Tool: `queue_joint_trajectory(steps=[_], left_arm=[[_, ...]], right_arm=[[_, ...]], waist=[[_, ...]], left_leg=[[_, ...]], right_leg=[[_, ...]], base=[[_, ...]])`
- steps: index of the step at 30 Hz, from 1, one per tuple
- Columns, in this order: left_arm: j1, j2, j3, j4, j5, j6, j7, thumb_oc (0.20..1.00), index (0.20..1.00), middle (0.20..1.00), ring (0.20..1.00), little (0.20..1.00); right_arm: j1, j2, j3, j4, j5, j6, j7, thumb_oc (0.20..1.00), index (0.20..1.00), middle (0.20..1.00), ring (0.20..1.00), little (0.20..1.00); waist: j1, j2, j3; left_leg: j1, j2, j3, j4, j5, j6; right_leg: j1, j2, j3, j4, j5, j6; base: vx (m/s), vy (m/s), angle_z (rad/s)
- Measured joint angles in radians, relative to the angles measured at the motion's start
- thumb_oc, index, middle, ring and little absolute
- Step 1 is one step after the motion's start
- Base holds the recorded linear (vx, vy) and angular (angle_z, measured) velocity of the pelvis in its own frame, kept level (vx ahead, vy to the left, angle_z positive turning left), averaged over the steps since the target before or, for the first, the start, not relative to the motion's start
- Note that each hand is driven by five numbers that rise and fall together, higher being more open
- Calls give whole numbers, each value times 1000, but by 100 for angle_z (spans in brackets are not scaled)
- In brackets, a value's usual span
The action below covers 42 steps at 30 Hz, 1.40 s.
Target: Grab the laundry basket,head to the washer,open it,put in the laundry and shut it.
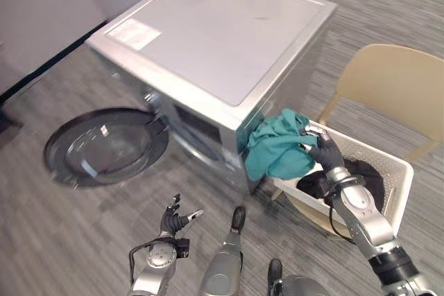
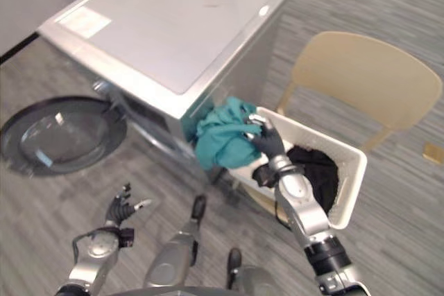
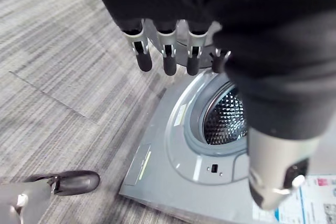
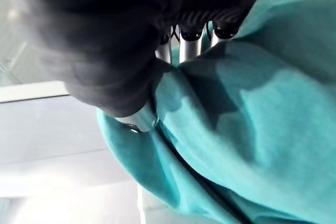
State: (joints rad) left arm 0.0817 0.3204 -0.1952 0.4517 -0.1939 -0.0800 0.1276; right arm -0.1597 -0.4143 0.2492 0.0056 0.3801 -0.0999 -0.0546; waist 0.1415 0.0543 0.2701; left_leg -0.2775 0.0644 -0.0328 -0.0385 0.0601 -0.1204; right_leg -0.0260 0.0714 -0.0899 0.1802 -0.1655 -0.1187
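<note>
- Gripping a bunched teal cloth, the fingers of the right hand are curled into the fabric, with the thumb pressed in from the other side; in the right wrist view the cloth wraps close around them.
- Teal cloth is held lifted above the near corner of the white laundry basket, hanging against the front corner of the washer.
- Laundry basket sits on the seat of a tan chair, just beside the washer's right side. Dark laundry lies inside the basket, under and behind the right hand.
- Left hand is low at the robot's left, well apart from the basket and cloth; its fingers are straight and spread, holding nothing.
- Washer stands on a grey striped carpet floor. Its round door is swung fully open to the left of the machine, its glass facing up toward the camera.
- In the left wrist view the open drum is visible, with its dimpled metal interior; no laundry can be made out in the part that shows.
</note>
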Motion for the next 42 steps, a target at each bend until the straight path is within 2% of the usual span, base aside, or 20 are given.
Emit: queue_joint_trajectory(steps=[2,3,5,8,10,11,12,13,17,20,24,25,26,27,29,33,34,38,39,42], left_arm=[[-2,7,-13,-75,3,-12,-6,1000,1000,1000,1000,1000],[-23,29,-33,-150,7,-9,-9,1000,1000,1000,1000,1000],[-49,43,-54,-217,17,-11,-16,1000,1000,1000,1000,1000],[-116,49,-109,-304,23,-28,-29,1000,1000,1000,1000,1000],[-200,45,-158,-322,58,-47,-40,1000,1000,1000,1000,1000],[-226,46,-179,-321,66,-47,-41,1000,1000,1000,1000,1000],[-249,42,-203,-324,90,-52,-43,1000,1000,1000,1000,1000],[-246,42,-207,-322,91,-52,-43,1000,1000,1000,1000,1000],[-311,57,-322,-322,131,-44,-36,1000,1000,1000,1000,1000],[-377,44,-370,-316,133,-45,-31,1000,1000,1000,1000,1000],[-442,53,-398,-236,137,-50,6,1000,1000,1000,1000,1000],[-442,57,-409,-236,139,-44,11,376,376,376,376,376],[-445,56,-424,-236,142,-44,18,200,200,200,200,200],[-447,56,-434,-233,163,-44,27,200,200,200,200,200],[-450,58,-460,-179,179,-43,31,200,200,200,200,200],[-296,70,-316,-184,167,-46,36,200,200,200,200,200],[-214,71,-227,-202,156,-43,40,200,200,200,200,200],[-57,91,-65,-231,122,-39,47,200,200,200,200,200],[-31,89,-44,-231,117,-40,43,200,200,200,200,200],[-5,93,-36,-215,98,-39,28,200,200,200,200,200]], right_arm=[[13,-12,1,-5,-30,4,4,200,200,200,200,200],[21,-12,-3,-27,-30,4,4,200,200,200,200,200],[28,-11,-1,-28,-30,7,6,200,200,200,200,200],[29,-2,-5,-29,-30,9,5,200,200,200,200,200],[21,-2,-7,-28,-29,10,4,200,200,200,200,200],[19,0,-4,-28,-28,10,4,200,200,200,200,200],[19,4,-1,-28,-28,10,6,200,200,200,200,200],[21,25,4,-27,-28,11,5,200,200,200,200,200],[-32,61,129,-26,-23,17,0,200,200,200,200,200],[-96,117,204,-26,-5,16,4,200,200,200,200,200],[-167,159,237,46,102,17,-17,200,200,200,200,200],[-167,163,248,54,113,17,-27,200,200,200,200,200],[-167,164,250,60,128,17,-31,1000,1000,1000,1000,1000],[-168,163,254,73,153,11,-32,1000,1000,1000,1000,1000],[-172,153,277,122,191,10,-30,1000,1000,1000,1000,1000],[-118,66,300,83,185,22,43,1000,1000,1000,1000,1000],[-10,32,226,16,147,23,63,1000,1000,1000,1000,1000],[184,-87,16,-26,-74,22,55,1000,1000,1000,1000,1000],[219,-94,-19,-24,-113,22,54,1000,1000,1000,1000,1000],[232,-101,-9,2,-178,18,60,1000,1000,1000,1000,1000]], waist=[[-21,-15,-7],[-52,-35,-2],[-76,-54,-4],[-127,-48,-12],[-133,-47,-13],[-136,-45,-17],[-137,-24,-32],[-129,-30,-39],[-139,-55,-66],[-136,-69,-82],[-107,-86,-110],[-103,-86,-110],[-102,-86,-110],[-106,-83,-110],[-116,-83,-116],[-102,-73,-126],[-106,-74,-127],[-120,-70,-129],[-121,-70,-129],[-127,-68,-129]], left_leg=[[1,-40,-7,192,-30,6],[8,-45,0,312,-88,7],[70,-14,23,343,-135,2],[206,54,71,232,-153,-9],[264,48,79,68,-146,-7],[269,39,74,28,-136,5],[268,32,67,-10,-105,48],[263,27,51,-9,-53,52],[259,-26,56,-16,-37,94],[263,-50,62,-18,-23,116],[263,-77,61,-14,-17,119],[263,-82,56,-15,-17,119],[263,-83,54,-14,-17,119],[256,-83,46,-13,-17,119],[265,-76,17,-9,-17,119],[303,-53,-1,-40,-7,102],[315,-48,-7,-42,-9,99],[315,-45,-11,-42,-10,98],[317,-45,-12,-42,-10,98],[313,-43,-15,-42,-9,98]], right_leg=[[0,-38,-92,-51,47,-11],[-10,-60,-154,-78,75,-8],[-17,-71,-195,-87,86,-8],[-20,-66,-250,-95,97,7],[-24,-64,-272,-129,128,36],[-26,-62,-283,-144,140,37],[-32,-42,-286,-157,145,51],[-41,-43,-271,-155,153,61],[-48,-92,-256,-158,183,104],[-60,-117,-235,-138,188,110],[-63,-140,-172,-141,204,123],[-48,-139,-172,-171,214,134],[-41,-136,-165,-173,215,136],[-41,-123,-121,-159,213,137],[-37,-110,91,-140,192,168],[42,-92,79,-236,201,161],[65,-87,70,-257,203,159],[68,-85,58,-260,203,158],[70,-85,56,-260,204,157],[68,-84,52,-260,202,160]], base=[[-303,23,124],[-272,96,139],[-53,160,87],[35,171,75],[16,117,52],[6,135,25],[6,184,-8],[9,178,-19],[-8,175,-6],[-7,98,1],[-27,75,10],[-66,50,8],[-67,33,15],[-47,16,28],[11,-43,38],[61,-87,16],[77,-96,13],[39,-63,4],[39,-66,4],[30,-68,3]])
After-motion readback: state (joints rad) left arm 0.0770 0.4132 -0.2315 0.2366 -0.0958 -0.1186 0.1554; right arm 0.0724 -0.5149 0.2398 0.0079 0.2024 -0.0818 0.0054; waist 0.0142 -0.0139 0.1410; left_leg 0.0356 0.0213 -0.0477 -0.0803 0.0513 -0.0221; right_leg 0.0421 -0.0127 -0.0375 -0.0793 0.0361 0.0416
